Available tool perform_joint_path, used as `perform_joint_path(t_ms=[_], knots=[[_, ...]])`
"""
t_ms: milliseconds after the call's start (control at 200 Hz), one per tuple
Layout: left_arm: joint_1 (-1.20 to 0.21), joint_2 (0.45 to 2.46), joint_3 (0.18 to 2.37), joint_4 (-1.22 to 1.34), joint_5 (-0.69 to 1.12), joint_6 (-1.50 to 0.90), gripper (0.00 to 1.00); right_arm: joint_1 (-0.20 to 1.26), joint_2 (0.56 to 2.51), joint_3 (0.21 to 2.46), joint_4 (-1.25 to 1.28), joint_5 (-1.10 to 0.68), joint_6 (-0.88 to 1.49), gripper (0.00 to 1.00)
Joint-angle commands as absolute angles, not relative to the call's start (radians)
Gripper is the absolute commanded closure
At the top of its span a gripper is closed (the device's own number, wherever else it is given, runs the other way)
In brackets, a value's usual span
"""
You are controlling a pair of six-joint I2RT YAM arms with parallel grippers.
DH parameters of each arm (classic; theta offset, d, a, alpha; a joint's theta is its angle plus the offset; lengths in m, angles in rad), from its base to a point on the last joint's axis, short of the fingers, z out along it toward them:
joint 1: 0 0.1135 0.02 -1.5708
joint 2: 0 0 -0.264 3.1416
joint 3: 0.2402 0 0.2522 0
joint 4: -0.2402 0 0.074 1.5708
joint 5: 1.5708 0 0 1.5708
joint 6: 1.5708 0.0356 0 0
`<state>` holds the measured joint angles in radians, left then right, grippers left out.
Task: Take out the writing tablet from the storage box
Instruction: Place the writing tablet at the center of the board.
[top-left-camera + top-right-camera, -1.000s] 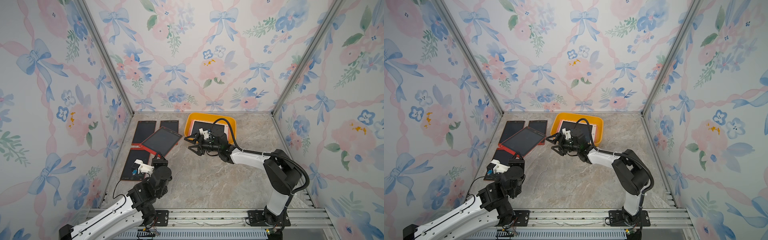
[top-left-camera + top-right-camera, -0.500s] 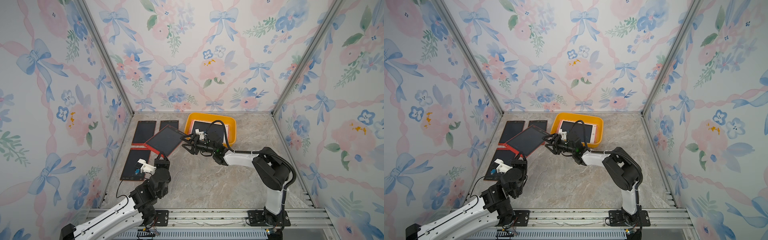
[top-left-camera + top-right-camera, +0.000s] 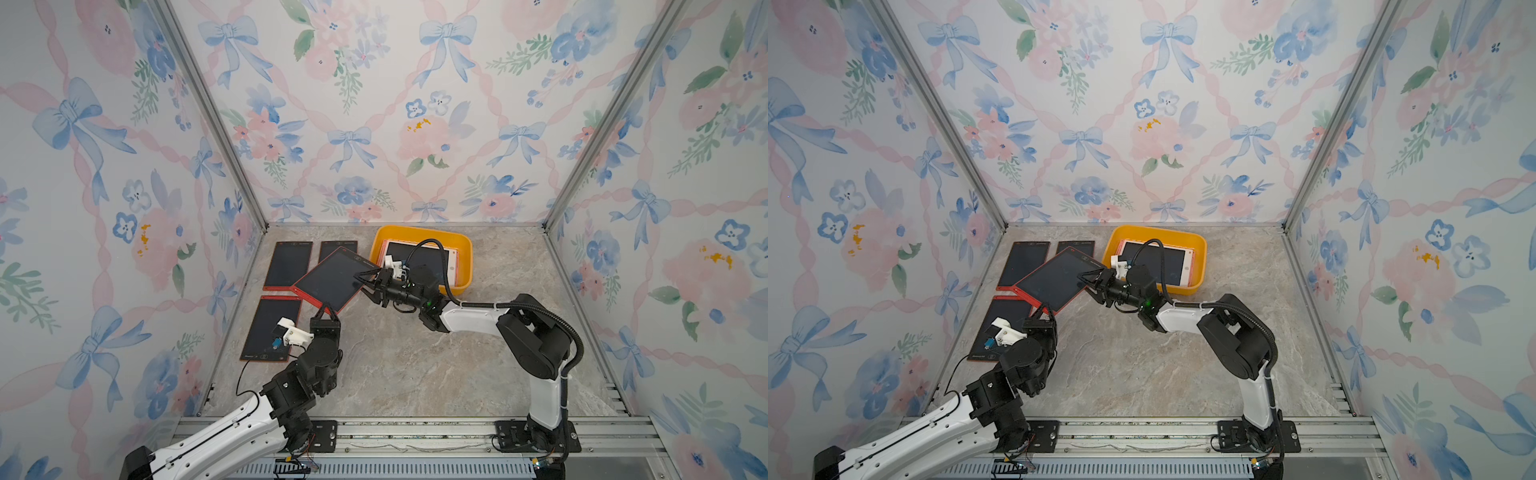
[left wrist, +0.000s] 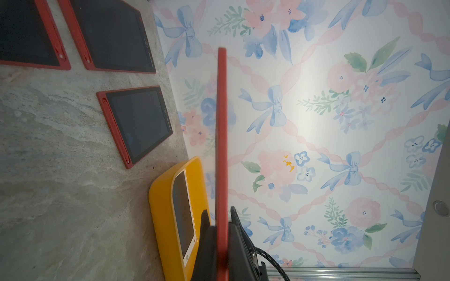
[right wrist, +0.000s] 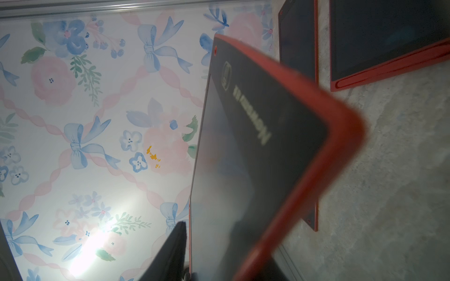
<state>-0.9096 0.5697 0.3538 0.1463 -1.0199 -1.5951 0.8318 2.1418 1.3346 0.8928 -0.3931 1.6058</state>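
Note:
A red-framed writing tablet (image 3: 332, 280) (image 3: 1054, 278) hangs tilted above the table, left of the storage box. My left gripper (image 3: 326, 309) (image 4: 218, 214) is shut on its near corner, and the tablet (image 4: 221, 133) shows edge-on between the fingers. My right gripper (image 3: 360, 283) (image 3: 1084, 284) straddles the tablet's right corner, jaws still parted, one on each face. One finger (image 5: 174, 248) sits just off the tablet (image 5: 255, 158). The yellow-orange storage box (image 3: 465, 249) (image 3: 1202, 249) (image 4: 163, 206) at the back holds a pale-framed tablet (image 3: 419, 262) (image 3: 1154, 264).
Three more red tablets lie flat on the marble table at the left: two at the back (image 3: 288, 266) (image 3: 332, 248) and one nearer (image 3: 270, 328), partly under my left wrist. Flowered walls close in three sides. A metal rail (image 3: 415, 432) runs along the front.
My right gripper left the box, moved left to the held tablet's right corner and narrowed its jaws around it. My left gripper kept its grip and carried the tablet slightly right.

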Motion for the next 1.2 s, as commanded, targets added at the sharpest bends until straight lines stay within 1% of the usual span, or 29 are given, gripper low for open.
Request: perform_joint_path(t_ms=[0,60,200,295,515,675,1025,1190], knots=[[-0.914,0.576,0.341,0.222,-1.020,-1.566,1.00,0.841,2.132,1.319,0.907,-0.362,1.575,0.65],[-0.913,0.581,0.342,0.222,-1.022,-1.566,1.00,0.841,2.123,1.312,0.907,-0.350,1.568,0.68],[-0.914,0.593,0.342,0.231,-1.019,-1.568,1.00,0.846,2.118,1.308,0.901,-0.340,1.560,0.71],[-0.913,0.594,0.342,0.234,-1.013,-1.572,1.00,0.848,2.118,1.306,0.902,-0.330,1.562,0.76],[-0.917,0.608,0.345,0.243,-1.044,-1.572,1.00,0.853,2.101,1.284,0.906,-0.290,1.555,0.75],[-0.920,0.648,0.335,0.319,-1.062,-1.528,1.00,0.861,2.099,1.300,0.898,-0.267,1.546,0.75],[-0.923,0.678,0.344,0.350,-1.088,-1.502,1.00,0.871,2.098,1.309,0.892,-0.231,1.545,0.80],[-0.923,0.680,0.341,0.353,-1.092,-1.505,1.00,0.873,2.095,1.311,0.893,-0.220,1.549,0.85]])
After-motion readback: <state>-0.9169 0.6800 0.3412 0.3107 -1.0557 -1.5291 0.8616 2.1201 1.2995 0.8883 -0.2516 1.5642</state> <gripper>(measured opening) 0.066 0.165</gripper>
